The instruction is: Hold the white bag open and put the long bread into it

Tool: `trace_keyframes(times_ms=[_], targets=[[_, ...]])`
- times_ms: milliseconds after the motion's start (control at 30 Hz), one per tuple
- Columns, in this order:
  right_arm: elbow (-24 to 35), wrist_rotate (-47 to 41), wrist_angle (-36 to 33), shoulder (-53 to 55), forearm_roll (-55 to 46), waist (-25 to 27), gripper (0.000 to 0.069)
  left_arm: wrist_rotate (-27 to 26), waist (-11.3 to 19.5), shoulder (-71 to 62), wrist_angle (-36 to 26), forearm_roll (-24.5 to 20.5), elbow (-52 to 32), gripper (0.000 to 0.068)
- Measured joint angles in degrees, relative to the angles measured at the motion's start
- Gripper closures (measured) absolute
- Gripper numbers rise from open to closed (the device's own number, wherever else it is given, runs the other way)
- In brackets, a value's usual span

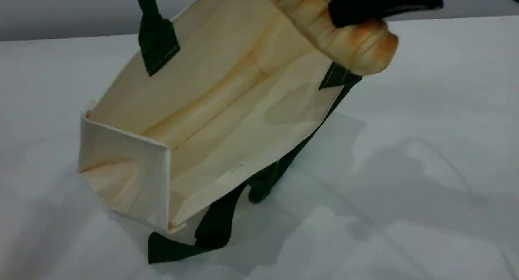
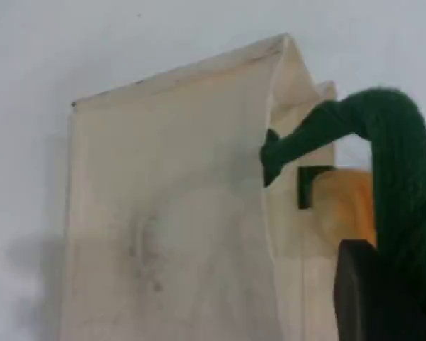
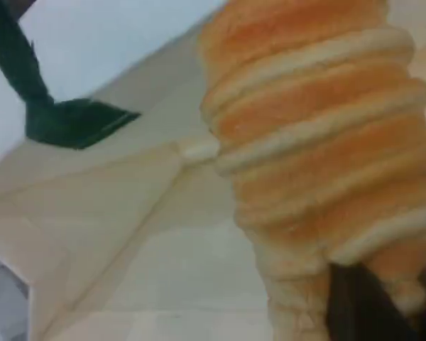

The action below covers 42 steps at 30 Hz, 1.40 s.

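The white bag (image 1: 227, 109) lies tilted on the table with its mouth held wide open toward the camera. Its upper dark green handle (image 1: 156, 36) runs up out of the scene view. In the left wrist view that rope handle (image 2: 390, 142) passes through my left gripper (image 2: 373, 298), which is shut on it, with the bag (image 2: 170, 213) hanging below. My right gripper (image 1: 365, 8) is shut on the long bread (image 1: 348, 40), a golden ridged loaf held over the bag's upper right rim. The right wrist view shows the bread (image 3: 319, 142) above the bag's inside (image 3: 128, 234).
The bag's other green handle (image 1: 219, 227) trails on the white table (image 1: 425, 170) in front of the bag. A grey wall runs along the table's far edge.
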<state>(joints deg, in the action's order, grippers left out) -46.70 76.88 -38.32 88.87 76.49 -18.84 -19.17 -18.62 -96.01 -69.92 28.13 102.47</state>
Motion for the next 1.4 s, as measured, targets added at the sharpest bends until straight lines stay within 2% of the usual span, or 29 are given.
trace_keyframes(times_ms=[233,367,800,1000,1100,1267,1400], targets=[[0.0,0.1,7.4,4.5,0.9,-8.9,0.0618,0.1,-0.9,0.1,-0.1,0.8,0.0,0.0601],[-0.7,0.7,7.9,9.2,2.7,-11.4,0.0618,0.6,-2.7,0.2,-0.1,1.1,0.0,0.0601],[-10.7,1.0,7.7,20.4,3.8,-11.6,0.0618,0.6,-3.4,0.2,-0.1,2.0,0.0,0.0601],[-12.3,1.2,8.5,20.5,4.4,-11.6,0.0607,0.6,-3.4,0.2,0.0,2.0,0.0,0.0601],[-13.0,1.3,8.4,20.4,4.7,-11.6,0.0535,0.6,-3.4,0.2,0.0,2.0,0.0,0.0601],[-13.9,1.4,8.3,20.3,5.2,-11.5,0.0272,0.6,-3.4,0.1,-0.1,2.0,0.0,0.0601],[-13.9,1.4,7.5,20.2,5.6,-11.5,0.0126,0.5,-3.4,0.1,-0.1,2.0,0.0,0.0601]])
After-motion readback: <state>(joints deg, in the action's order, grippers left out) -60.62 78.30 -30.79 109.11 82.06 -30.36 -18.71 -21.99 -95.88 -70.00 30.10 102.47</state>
